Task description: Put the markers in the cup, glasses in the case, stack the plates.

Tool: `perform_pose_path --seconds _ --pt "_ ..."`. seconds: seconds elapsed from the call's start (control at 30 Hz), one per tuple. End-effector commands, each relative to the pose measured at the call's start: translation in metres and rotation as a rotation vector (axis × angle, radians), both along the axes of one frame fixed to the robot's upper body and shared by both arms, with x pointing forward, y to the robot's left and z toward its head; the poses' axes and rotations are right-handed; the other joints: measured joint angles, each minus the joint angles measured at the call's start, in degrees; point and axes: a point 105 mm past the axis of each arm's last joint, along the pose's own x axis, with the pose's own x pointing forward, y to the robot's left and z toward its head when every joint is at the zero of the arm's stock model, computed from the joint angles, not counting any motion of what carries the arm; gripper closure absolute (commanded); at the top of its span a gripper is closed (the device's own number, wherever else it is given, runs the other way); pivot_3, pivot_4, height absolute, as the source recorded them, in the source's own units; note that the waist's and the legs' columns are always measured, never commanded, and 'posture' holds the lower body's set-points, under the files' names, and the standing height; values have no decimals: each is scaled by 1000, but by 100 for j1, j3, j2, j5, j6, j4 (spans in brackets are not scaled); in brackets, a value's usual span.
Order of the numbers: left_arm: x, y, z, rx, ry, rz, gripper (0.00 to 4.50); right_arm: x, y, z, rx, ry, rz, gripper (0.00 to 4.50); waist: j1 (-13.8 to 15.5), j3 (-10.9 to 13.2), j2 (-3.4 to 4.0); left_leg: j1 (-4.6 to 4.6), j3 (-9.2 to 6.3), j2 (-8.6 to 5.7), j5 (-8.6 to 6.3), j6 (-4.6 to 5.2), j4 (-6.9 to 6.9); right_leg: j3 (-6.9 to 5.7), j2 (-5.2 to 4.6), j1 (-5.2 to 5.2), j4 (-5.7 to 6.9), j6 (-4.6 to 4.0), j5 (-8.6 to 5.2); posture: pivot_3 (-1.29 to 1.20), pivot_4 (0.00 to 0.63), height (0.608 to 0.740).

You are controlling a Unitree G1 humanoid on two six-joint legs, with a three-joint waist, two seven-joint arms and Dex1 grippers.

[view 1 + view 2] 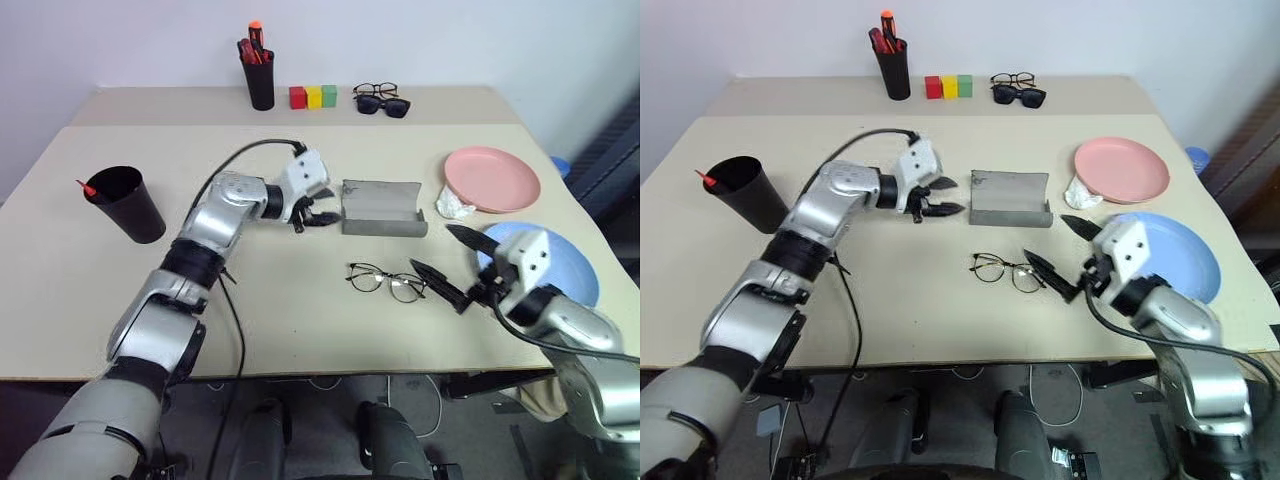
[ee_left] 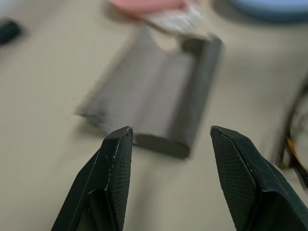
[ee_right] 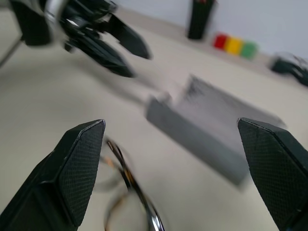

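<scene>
The grey case [image 1: 383,208] lies open and empty at mid-table. My left gripper [image 1: 325,205] hovers just off its left end, open and holding nothing, pointing at the case [image 2: 159,96]. The wire-rimmed glasses [image 1: 388,281] lie flat on the table in front of the case. My right gripper [image 1: 432,248] is wide open just to their right, empty, facing the glasses [image 3: 130,192] and the case [image 3: 211,130]. The black cup [image 1: 125,205] stands at the left with a red marker [image 1: 88,187] poking over its rim. The pink plate [image 1: 492,178] and blue plate [image 1: 565,265] lie apart at the right.
A black pen pot [image 1: 259,78] with red markers, three coloured blocks [image 1: 313,96], sunglasses [image 1: 385,105] and a black-framed pair [image 1: 374,90] line the back of the table. A crumpled white wad [image 1: 455,205] lies between the case and the pink plate.
</scene>
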Motion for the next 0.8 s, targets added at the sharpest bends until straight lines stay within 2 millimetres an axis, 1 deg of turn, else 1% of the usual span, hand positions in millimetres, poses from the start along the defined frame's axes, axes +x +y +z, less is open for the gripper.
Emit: perform_pose_path --seconds 0.03,0.13,0.2,0.23,0.27,0.33,0.43,0.47,0.6,0.67,0.8 --pt "7 -19 5 95 -57 -60 1918 -20 -11 17 -13 -65 -81 0 18 4 -7 -5 0 -1 -1 2 5 0 -1 0 -4 1 0 0 150 740" --pt "10 -34 3 129 -83 -62 1918 -32 -15 16 -7 -66 -137 0 29 7 -13 -13 1 -5 -5 8 13 0 -8 2 -16 2 -1 0 150 740" --pt "8 -43 1 153 -92 -80 1918 -37 -17 16 -1 -69 -165 0 5 9 -15 -15 1 -5 -7 10 15 0 -10 2 -17 13 -7 0 150 740" --pt "5 -51 -2 173 -82 -96 1918 -41 -19 15 2 -70 -181 0 -2 9 -15 -13 1 -5 -7 10 13 0 -10 2 -17 21 -12 0 150 740" --pt "3 -58 -5 196 -80 -108 2149 -44 -20 14 2 -72 -196 0 -2 9 -16 -13 1 -4 -7 10 11 -1 -10 2 -17 21 -12 0 150 740" --pt "3 -63 -10 238 -91 -105 2698 -48 -22 13 1 -75 -211 0 -3 9 -16 -13 1 -4 -7 10 8 -1 -10 2 -18 21 -12 0 150 740" --pt "2 -69 -13 271 -111 -102 4161 -50 -24 13 2 -84 -228 0 -21 9 -16 -12 1 -4 -8 11 9 -1 -10 2 -20 21 -12 0 150 740" --pt "2 -71 -13 276 -116 -101 4398 -50 -24 12 2 -86 -232 0 -17 9 -16 -11 1 -3 -8 11 8 -1 -10 2 -19 22 -13 0 150 740" --pt "3 -71 -13 284 -114 -92 4398 -50 -24 11 0 -84 -233 0 -13 9 -15 -10 1 -3 -8 10 7 -1 -10 2 -21 23 -14 0 150 740" --pt "1 -68 -11 273 -79 -104 4398 -50 -23 10 -3 -81 -226 0 -13 9 -15 -11 1 -3 -9 10 7 -1 -10 2 -21 23 -14 0 150 740" --pt "1 -48 -11 261 5 -112 4398 -50 -22 6 -29 -54 -200 0 -25 9 -15 -10 1 -3 -8 11 6 -1 -10 2 -21 20 -12 0 150 740"
